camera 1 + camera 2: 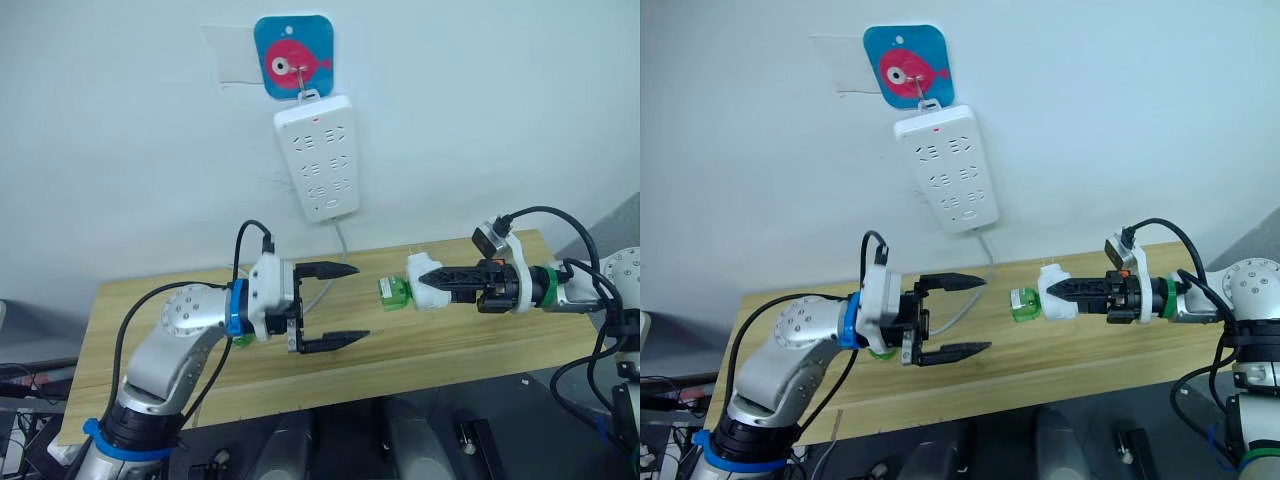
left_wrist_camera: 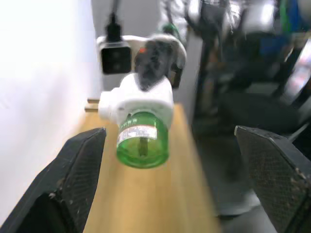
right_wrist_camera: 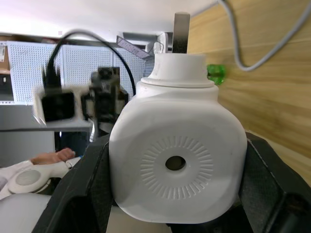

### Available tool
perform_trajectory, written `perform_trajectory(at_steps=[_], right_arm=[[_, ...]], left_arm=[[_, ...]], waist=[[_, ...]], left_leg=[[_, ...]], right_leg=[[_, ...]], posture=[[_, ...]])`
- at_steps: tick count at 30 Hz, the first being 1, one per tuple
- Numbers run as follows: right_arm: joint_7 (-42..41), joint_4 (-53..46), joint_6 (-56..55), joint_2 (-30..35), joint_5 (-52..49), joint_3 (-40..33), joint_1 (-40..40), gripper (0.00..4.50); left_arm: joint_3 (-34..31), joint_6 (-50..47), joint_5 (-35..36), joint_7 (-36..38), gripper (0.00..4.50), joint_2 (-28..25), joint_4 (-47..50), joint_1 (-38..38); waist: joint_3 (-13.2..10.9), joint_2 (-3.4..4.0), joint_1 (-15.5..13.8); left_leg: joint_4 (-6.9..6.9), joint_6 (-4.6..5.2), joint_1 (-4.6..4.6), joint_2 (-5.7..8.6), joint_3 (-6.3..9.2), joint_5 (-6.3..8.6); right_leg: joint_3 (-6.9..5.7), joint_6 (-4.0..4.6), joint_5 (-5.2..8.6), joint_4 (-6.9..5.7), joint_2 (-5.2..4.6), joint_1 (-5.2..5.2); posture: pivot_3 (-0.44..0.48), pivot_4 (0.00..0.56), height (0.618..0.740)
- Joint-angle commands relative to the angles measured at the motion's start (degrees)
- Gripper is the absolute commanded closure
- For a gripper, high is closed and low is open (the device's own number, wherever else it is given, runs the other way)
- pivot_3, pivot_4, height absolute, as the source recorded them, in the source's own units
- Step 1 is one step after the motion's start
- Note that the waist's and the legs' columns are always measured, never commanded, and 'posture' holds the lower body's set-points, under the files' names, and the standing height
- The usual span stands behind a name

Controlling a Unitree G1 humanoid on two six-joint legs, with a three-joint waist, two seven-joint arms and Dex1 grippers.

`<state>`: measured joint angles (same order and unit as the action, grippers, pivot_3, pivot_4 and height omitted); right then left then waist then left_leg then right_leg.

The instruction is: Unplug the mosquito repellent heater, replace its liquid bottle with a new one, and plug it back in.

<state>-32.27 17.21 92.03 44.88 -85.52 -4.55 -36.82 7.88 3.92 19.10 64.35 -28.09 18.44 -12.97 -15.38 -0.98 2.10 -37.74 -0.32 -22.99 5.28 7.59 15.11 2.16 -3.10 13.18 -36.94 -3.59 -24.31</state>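
The mosquito repellent heater [image 1: 425, 279] is a small white rounded unit held in the air above the wooden table [image 1: 450, 350]. My right gripper [image 1: 440, 283] is shut on its sides. Its metal prongs [image 3: 181, 25] are free of any socket. A green liquid bottle [image 1: 393, 291] sticks out of the heater towards my left gripper [image 1: 358, 303]. That gripper is open, a short way from the bottle and level with it, with nothing between its fingers [image 2: 73, 179]. In the left wrist view the bottle [image 2: 142, 141] faces straight at the camera.
A long white power strip [image 1: 318, 155] hangs on the wall from a blue fish sticker [image 1: 293, 57]. Its cable [image 1: 340, 240] runs down to the table. A small green object [image 1: 243, 340] lies on the table under my left wrist.
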Motion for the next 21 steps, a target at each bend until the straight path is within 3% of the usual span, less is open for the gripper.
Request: perform_trajectory(at_steps=[1, 6, 12, 19, 21], right_arm=[[-0.33, -1.3, 0.47, -0.6, -1.75, -1.21, -0.75, 1.52], [0.76, -2.51, 0.47, -0.71, -4.56, -0.58, -0.73, 1.52], [2.78, -3.83, 0.47, -1.24, -7.7, -0.35, -0.7, 1.52], [5.5, -3.77, 0.47, -1.95, -10.45, -0.34, -0.96, 1.52], [5.98, -4.0, 0.46, -1.8, -11.36, -0.34, -0.92, 1.52]], left_arm=[[2.01, 20.66, -8.68, -1.48, 0.05, 2.8, -8.5, -0.03], [3.29, 34.08, -13.31, -5.2, 0.05, 6.01, -17.34, -2.61], [5.13, 39.03, -17.86, -10.94, 0.05, 9.2, -22.0, -6.15], [7.4, 41.5, -18.87, -13.33, 0.05, 8.58, -23.75, -7.04], [7.86, 40.82, -18.57, -13.72, 0.43, 8.38, -24.05, -7.18]], waist=[[-0.01, -0.01, -0.4], [0.0, -0.01, -0.58], [0.0, -0.01, -0.29], [0.0, -0.01, -0.07], [0.0, -0.01, -0.08]], left_leg=[[-0.09, 0.07, -0.06, 0.0, -0.01, 0.04], [-0.13, 0.18, -0.1, 0.09, -0.11, 0.1], [-0.13, 0.19, -0.11, 0.05, -0.1, 0.1], [-0.17, 0.2, -0.08, 0.02, -0.15, 0.1], [-0.18, 0.2, -0.08, 0.03, -0.16, 0.1]], right_leg=[[0.02, -0.06, -0.07, 0.07, 0.0, 0.01], [0.15, -0.24, -0.18, 0.11, -0.09, -0.03], [0.12, -0.26, -0.19, 0.04, -0.03, -0.06], [0.15, -0.27, -0.2, -0.06, 0.02, -0.08], [0.14, -0.29, -0.21, -0.05, 0.02, -0.08]], posture=[[-0.084, 0.261, 0.74], [-0.093, 0.254, 0.74], [-0.099, 0.246, 0.74], [-0.112, 0.249, 0.74], [-0.116, 0.252, 0.74]])
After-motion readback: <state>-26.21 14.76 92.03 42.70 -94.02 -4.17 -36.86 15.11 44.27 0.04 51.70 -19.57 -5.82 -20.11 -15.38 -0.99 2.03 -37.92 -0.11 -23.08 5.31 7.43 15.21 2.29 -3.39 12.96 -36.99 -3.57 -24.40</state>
